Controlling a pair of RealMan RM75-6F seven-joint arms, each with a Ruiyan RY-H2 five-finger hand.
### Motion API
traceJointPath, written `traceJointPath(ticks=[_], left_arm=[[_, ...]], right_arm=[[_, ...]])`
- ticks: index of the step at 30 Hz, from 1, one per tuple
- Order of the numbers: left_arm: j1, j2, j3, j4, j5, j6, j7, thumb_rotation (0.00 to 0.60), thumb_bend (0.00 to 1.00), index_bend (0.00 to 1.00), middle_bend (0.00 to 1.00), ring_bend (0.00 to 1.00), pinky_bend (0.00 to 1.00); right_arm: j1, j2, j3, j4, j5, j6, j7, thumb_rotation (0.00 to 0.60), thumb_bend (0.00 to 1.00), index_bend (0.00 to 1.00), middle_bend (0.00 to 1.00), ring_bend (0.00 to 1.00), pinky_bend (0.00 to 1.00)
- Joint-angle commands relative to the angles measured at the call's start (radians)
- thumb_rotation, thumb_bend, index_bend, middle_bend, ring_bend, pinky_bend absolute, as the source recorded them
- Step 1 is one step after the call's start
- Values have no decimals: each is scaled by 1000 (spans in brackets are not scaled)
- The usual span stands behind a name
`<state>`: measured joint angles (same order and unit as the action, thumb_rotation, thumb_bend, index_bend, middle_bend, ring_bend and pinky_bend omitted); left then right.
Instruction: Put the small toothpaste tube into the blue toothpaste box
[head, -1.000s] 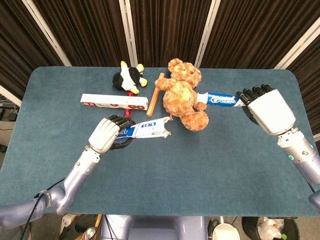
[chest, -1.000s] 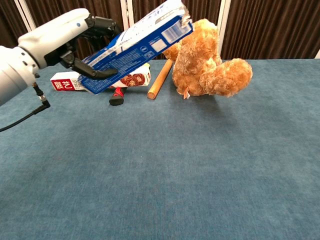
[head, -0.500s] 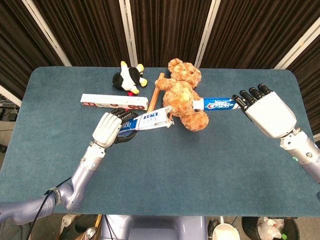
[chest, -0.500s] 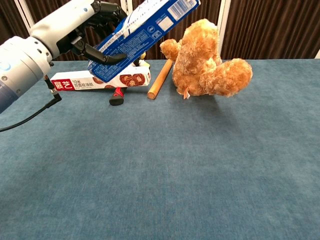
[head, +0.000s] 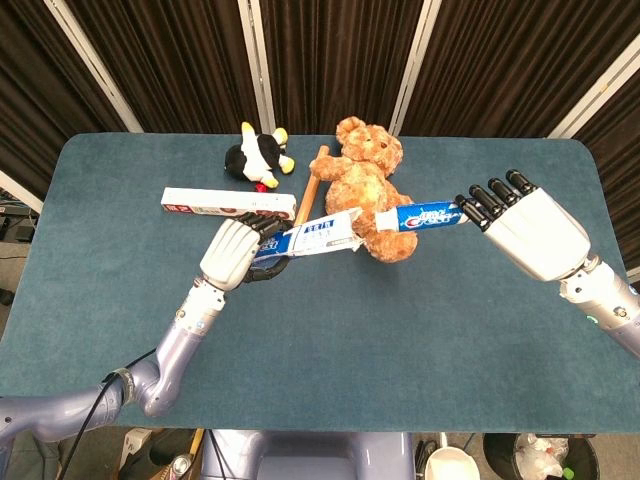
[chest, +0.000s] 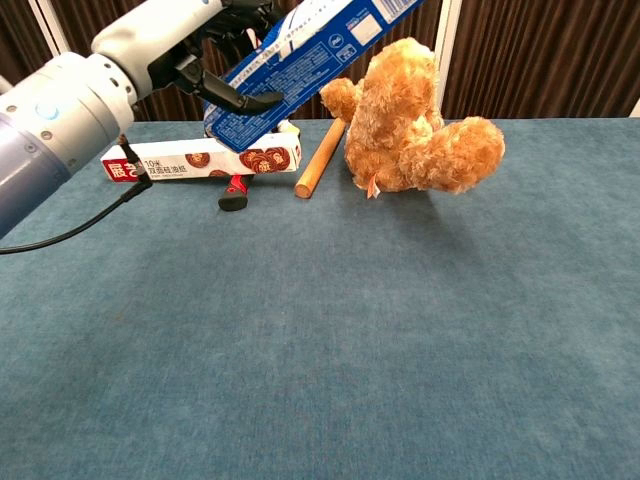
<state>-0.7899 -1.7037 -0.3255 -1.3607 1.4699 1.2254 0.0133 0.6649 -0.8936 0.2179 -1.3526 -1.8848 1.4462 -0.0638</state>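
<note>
My left hand (head: 234, 252) (chest: 190, 40) grips the blue toothpaste box (head: 315, 237) (chest: 310, 60) by its rear end and holds it above the table, its mouth tilted up toward the right. My right hand (head: 525, 228) holds the small toothpaste tube (head: 420, 215) by its tail, white cap pointing left. In the head view the cap lies just short of the box mouth, over the teddy bear. The chest view does not show the right hand or the tube.
A brown teddy bear (head: 368, 190) (chest: 410, 120) lies at the table's middle back. A wooden stick (head: 308, 195) (chest: 319, 160), a long white and red box (head: 228, 203) (chest: 200, 160) and a black and white plush toy (head: 256, 155) lie behind the left hand.
The left hand has carried the box right and higher. The right hand has brought the tube left, so cap and box mouth are now close together.
</note>
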Motion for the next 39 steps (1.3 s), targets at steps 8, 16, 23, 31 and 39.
traceJointPath(ticks=[8,16,23,31,39], left_arm=[[-37,-28,-15,-7,-17,-15,29,600,416,394,518,470,444],[-59,-46,-24,-14,-31,-20,52,600,416,394,517,470,444],[-70,-43,-34,-33,-44,-21,70,600,416,394,516,469,444],[-85,-14,-53,-82,-76,-47,110,600,416,393,515,470,467],[-108,19,-76,-148,-141,-97,180,600,416,393,515,470,467]], right_arm=[[8,-11,-6,-5,5,-7,-7,600,493,650,658,592,549],[7,-22,-16,18,5,-2,-3,600,494,650,658,592,549],[9,-21,-25,35,-5,5,1,600,493,650,658,592,549],[7,-15,-34,39,-17,17,1,600,493,650,658,592,549],[9,-15,-40,38,-26,24,-7,600,494,650,658,592,549]])
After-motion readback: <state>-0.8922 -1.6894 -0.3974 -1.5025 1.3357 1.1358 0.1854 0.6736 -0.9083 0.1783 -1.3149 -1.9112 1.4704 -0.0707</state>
